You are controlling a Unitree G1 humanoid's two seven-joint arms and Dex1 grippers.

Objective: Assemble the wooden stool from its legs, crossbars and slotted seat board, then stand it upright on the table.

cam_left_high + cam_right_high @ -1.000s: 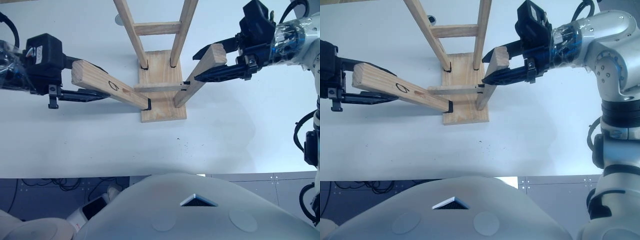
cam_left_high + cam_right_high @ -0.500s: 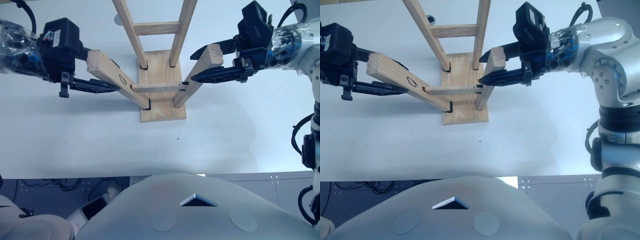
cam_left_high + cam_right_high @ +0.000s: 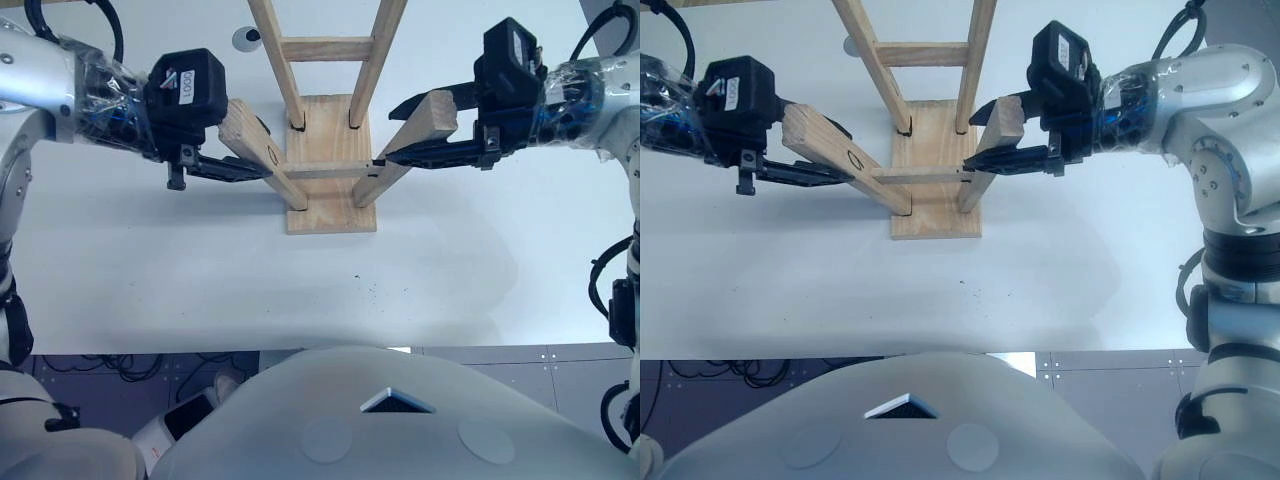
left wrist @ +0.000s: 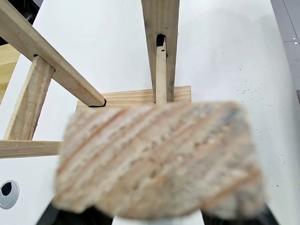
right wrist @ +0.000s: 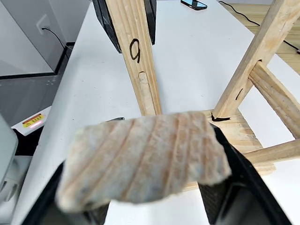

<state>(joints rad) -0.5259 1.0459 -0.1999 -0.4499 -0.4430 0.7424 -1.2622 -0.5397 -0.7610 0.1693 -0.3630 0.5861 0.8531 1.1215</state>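
Swung inward, the left leg (image 3: 268,160), pinched by the left end effector (image 3: 235,150), now meets the crossbar (image 3: 325,172); the right end effector (image 3: 410,130) pinches the right leg (image 3: 395,160), bracing it on the seat board (image 3: 325,215).

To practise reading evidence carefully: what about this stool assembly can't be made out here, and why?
Cut off: far legs, upper ends, by the eye views' top edge.
Blurred: left leg, its end close to the left wrist camera, hiding part of the seat board.
Blurred: right leg, likewise in the right wrist view.
Too small: crossbar, its depth in the slots, eye views.
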